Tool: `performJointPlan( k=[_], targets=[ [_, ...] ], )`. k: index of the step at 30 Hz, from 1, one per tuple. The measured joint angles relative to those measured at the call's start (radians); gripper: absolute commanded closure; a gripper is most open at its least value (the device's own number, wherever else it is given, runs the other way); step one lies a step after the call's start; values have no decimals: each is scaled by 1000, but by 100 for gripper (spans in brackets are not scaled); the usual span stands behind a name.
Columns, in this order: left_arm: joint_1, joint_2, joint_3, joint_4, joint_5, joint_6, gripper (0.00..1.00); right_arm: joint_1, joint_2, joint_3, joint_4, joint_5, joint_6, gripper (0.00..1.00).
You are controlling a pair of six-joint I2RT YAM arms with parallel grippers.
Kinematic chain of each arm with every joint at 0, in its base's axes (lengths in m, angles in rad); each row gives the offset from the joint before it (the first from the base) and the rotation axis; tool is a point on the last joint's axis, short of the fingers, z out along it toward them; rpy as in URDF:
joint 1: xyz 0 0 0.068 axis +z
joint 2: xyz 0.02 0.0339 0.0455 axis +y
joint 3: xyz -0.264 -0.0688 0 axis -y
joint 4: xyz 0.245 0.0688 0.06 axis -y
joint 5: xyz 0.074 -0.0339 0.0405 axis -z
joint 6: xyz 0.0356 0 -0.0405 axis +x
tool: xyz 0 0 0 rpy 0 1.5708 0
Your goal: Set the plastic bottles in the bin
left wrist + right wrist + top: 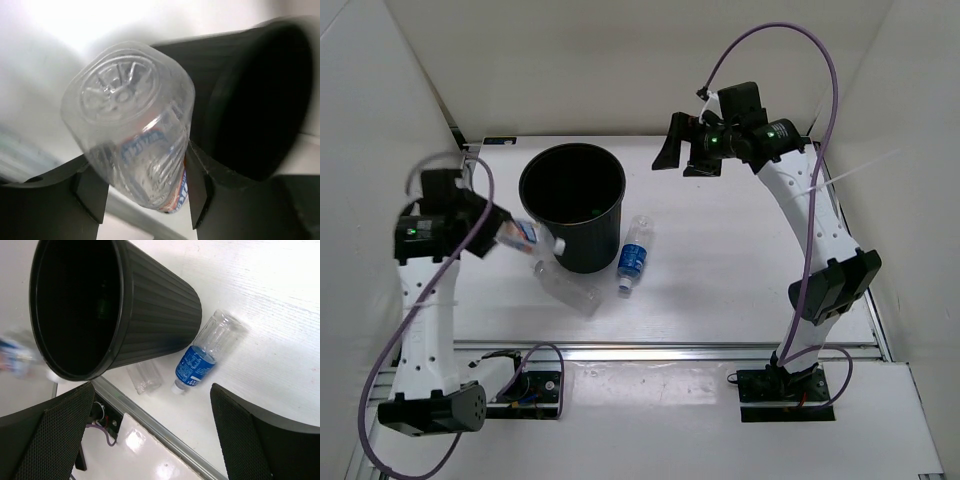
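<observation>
The black bin (572,232) stands upright at the back left of the table. My left gripper (503,235) is shut on the clear bottle with the colourful label (525,236) and holds it in the air just left of the bin's rim. In the left wrist view the bottle (132,115) sits base-out between my fingers (197,185), with the bin (250,100) beside it. The blue-label bottle (633,256) lies right of the bin. The plain clear bottle (567,287) lies in front of it. A faint green spot (103,305) shows inside the bin. My right gripper (685,152) is open and empty, high to the bin's right.
White walls close in the table on the left, back and right. A metal rail (670,350) runs along the near edge, with the arm bases and cables in front of it. In the right wrist view the bin (150,315), both lying bottles (197,362) and the rail (165,435) show.
</observation>
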Motion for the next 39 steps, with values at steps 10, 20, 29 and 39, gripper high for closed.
performJointPlan(
  k=[10,20,29,39],
  targets=[
    [17,147,591,-16,99,97,57,-16,-1,-1,-3,-10,0,0],
    [-105,356,474,222,137,112,30,-31,-53,-66,0,-16,6,0],
    [-263,494,610,216,28,225,0,-83,-63,-381,75,-128,159,0],
    [-263,-381,-14,363,-378,166,0,66,272,-398,150,-185,201,0]
  ],
)
